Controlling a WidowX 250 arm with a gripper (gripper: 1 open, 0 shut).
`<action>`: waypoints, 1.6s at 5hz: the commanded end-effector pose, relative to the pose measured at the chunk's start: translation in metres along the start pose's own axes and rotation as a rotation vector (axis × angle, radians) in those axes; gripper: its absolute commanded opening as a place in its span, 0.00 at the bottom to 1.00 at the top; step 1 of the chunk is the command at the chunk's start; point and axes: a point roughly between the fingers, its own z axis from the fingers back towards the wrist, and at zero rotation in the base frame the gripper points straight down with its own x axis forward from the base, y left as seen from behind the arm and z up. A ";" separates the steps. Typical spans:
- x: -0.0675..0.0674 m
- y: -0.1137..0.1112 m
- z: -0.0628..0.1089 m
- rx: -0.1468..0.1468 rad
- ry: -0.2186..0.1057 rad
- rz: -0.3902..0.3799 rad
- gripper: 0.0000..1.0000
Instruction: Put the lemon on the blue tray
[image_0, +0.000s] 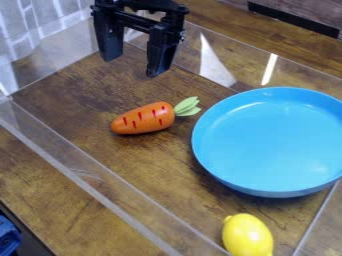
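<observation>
My black gripper (138, 52), jaws apart, hangs well apart from the small smooth yellow lemon (247, 236), which sits near the bottom edge just beside the big round blue plastic tray (267, 140).

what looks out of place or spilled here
Nothing stands out. The lemon and carrot lie intact on the wooden table, the blue tray sits flat and empty, and the open gripper holds nothing.

Yellow lemon (247, 236); blue tray (269, 140); orange carrot (144, 119), green leaves; black tool (136, 55).
</observation>
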 end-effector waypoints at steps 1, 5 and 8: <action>0.005 -0.018 -0.005 -0.006 0.008 0.070 1.00; -0.029 -0.142 -0.089 -0.011 -0.033 -0.099 1.00; -0.027 -0.163 -0.098 -0.026 -0.051 -0.236 1.00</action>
